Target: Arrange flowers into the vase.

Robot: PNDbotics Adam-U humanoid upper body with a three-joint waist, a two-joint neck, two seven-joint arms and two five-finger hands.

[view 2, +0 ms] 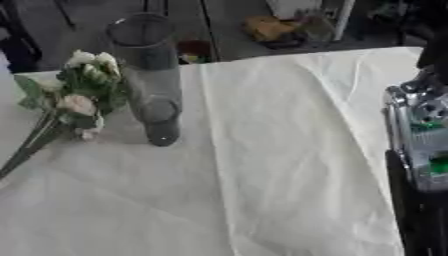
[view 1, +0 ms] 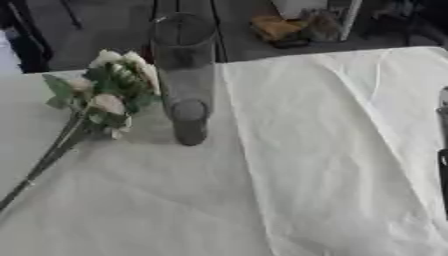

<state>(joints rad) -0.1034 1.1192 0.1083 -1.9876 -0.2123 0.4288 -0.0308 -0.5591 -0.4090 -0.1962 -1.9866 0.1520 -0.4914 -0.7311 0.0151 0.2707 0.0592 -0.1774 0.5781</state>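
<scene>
Flowers point(view 1: 109, 95) lie beside the vase point(view 1: 185, 75); stems cut off; right arm's hand seemingly hidden, state unclear.

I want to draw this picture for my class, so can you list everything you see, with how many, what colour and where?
tall clear glass vase: one, grey-tinted, upright at the table's far left-centre.
bunch of white and pale pink flowers with green leaves: one, lying left of the vase, dark stems pointing to the near left edge.
cream cloth-covered table: one, fills most of the view.
orange-brown object: one, on the dark floor beyond the table.
silver and black robot arm: one, at the right edge; its hand cannot be seen.
</scene>
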